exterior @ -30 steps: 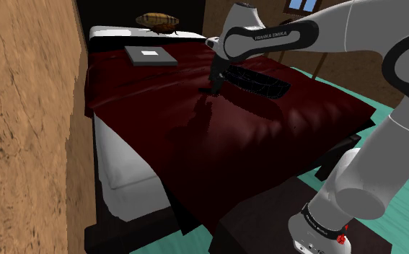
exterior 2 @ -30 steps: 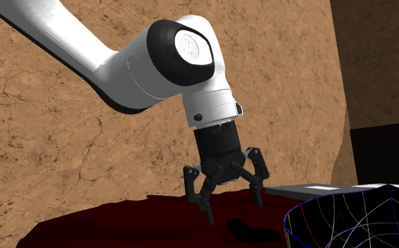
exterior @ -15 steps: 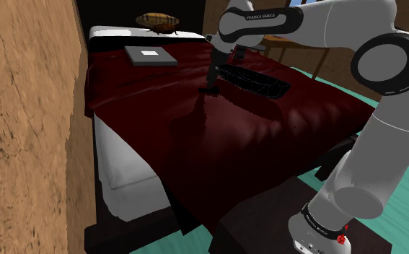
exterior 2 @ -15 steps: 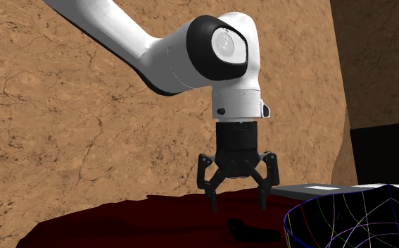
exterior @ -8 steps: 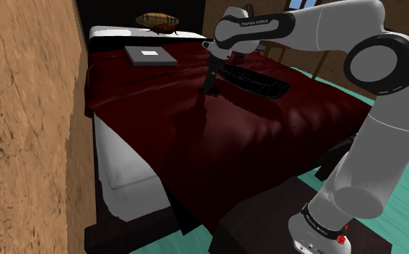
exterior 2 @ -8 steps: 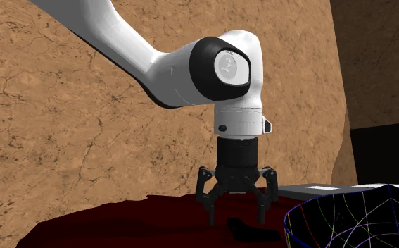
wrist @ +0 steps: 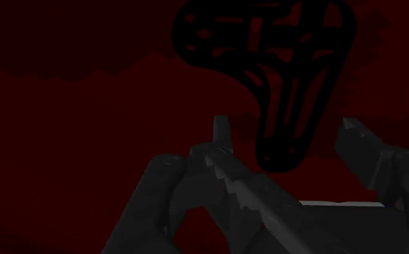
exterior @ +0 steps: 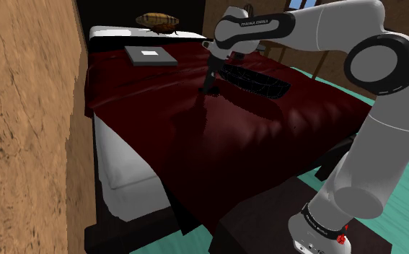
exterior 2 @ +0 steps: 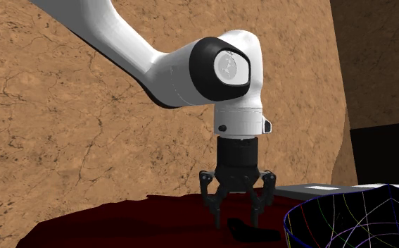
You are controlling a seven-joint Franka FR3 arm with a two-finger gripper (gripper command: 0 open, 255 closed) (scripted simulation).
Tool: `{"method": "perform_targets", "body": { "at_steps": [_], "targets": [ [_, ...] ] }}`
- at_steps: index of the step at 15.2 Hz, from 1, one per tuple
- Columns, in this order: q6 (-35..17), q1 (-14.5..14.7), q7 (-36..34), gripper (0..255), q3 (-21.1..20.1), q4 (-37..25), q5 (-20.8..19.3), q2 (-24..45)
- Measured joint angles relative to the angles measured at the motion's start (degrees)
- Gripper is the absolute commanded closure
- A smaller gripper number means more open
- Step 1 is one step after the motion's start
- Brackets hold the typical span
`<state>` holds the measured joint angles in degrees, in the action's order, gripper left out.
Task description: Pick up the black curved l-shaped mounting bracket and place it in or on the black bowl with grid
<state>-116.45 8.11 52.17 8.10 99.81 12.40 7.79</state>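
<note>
On the dark red bedspread (exterior: 224, 137) lies the black curved bracket (exterior 2: 251, 231), pierced with holes; it is also seen as a dark shape (wrist: 282, 72) ahead of the hand. My gripper (exterior 2: 236, 220) points straight down just above it, open, with the bracket's narrow end between the two fingertips (wrist: 221, 136) and untouched. In the shoulder view the gripper (exterior: 211, 88) hangs over the bed's middle. The black bowl with grid (exterior: 257, 81) sits just to the shoulder view's right of it, and its wire rim (exterior 2: 345, 211) shows at the second exterior view's lower right.
A flat grey box with a white label (exterior: 151, 55) lies near the head of the bed, beside a brown striped cushion (exterior: 158, 20). A rough brown wall (exterior: 22, 130) runs along the shoulder view's left. Teal floor (exterior: 405, 195) lies right of the bed.
The hand has swung to the second exterior view's right and come down over the bracket. Its fingers stay open; the bracket and bowl have not moved.
</note>
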Motion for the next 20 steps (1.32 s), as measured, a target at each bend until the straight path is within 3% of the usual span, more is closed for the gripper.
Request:
{"method": "perform_targets", "body": {
  "at_steps": [10, 20],
  "targets": [
    [0.2, 0.0, -0.1, 255, -0.1, -0.6, 0.0, -0.1],
    [7.3, -0.2, -1.4, 255, 0.2, -6.8, -0.7, -0.4]
  ]
}}
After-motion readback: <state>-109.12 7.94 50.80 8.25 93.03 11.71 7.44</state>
